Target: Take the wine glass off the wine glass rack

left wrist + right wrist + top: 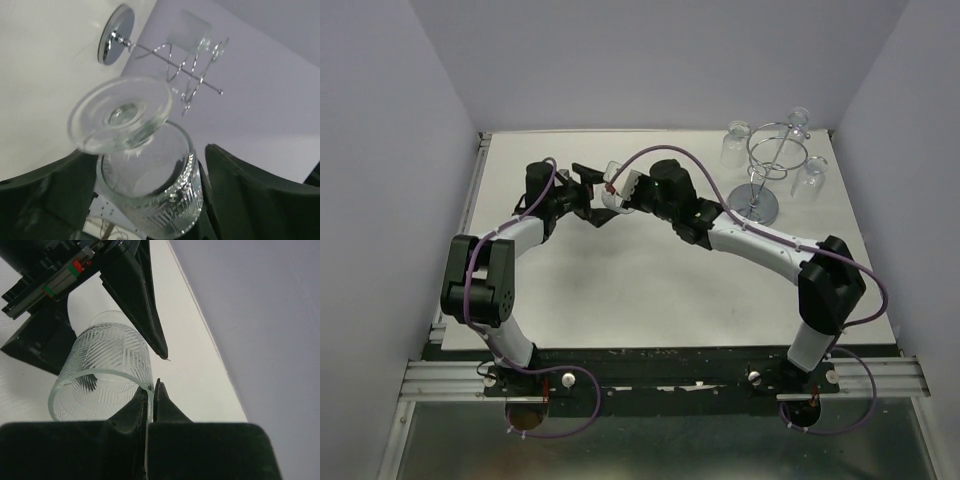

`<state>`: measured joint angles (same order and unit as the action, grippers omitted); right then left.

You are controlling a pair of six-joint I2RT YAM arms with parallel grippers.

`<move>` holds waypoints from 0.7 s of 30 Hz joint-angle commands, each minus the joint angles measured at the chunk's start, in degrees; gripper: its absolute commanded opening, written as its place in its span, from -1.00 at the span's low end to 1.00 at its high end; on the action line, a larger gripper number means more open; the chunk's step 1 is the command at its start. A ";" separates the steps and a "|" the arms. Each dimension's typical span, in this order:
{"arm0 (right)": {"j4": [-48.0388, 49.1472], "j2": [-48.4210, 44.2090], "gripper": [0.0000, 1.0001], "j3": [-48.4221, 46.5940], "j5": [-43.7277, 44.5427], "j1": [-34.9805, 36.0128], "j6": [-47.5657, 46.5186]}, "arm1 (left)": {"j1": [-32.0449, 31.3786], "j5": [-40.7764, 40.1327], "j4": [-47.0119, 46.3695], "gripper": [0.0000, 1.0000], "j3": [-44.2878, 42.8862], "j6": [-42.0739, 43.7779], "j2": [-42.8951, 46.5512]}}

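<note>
Right gripper pinches the wine glass by its rim, jaws closed tight, over mid-table; left gripper stands wide astride the bowl. The wine glass rack, hanging glasses attached, stands well apart, far right.

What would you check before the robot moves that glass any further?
1. Wine glass off the wine glass rack: ok. It is up in the air over mid-table, well to the left of the rack.
2. Right pincer gripping: ok. It is shut on the glass's rim.
3. Left pincer free of the bowl: cannot tell. Its jaws stand wide around the bowl, and one side shows only a slim gap.
4. Other glasses hanging on the rack: ok. There are three, apart from both arms.
5. Table bare under the glass for setting it down: ok.
</note>
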<state>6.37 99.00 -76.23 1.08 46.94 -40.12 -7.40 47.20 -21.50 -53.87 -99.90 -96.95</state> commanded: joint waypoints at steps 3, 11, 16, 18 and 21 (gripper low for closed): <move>-8.62 5.31 -0.99 -13.31 5.33 -0.09 7.24 | 4.57 -0.53 7.33 0.97 0.43 4.52 3.34; -34.03 15.42 -0.99 -33.53 6.21 -0.27 6.82 | 14.33 -1.76 11.38 0.97 4.55 12.26 6.50; -44.50 19.82 -0.99 -41.63 6.22 -1.41 4.44 | 17.06 -2.99 14.38 0.97 5.35 15.70 8.44; -46.97 20.79 -0.99 -42.78 5.60 -2.46 4.17 | 17.77 -2.73 13.59 0.98 5.18 15.44 8.26; -50.13 21.67 -0.99 -43.83 3.24 -4.30 3.82 | 18.38 -2.73 12.62 0.97 4.30 15.70 7.74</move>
<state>-36.29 119.39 -116.57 5.89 45.12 -34.96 9.80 45.87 -9.80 -48.93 -85.76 -90.52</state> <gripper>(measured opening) 0.035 0.987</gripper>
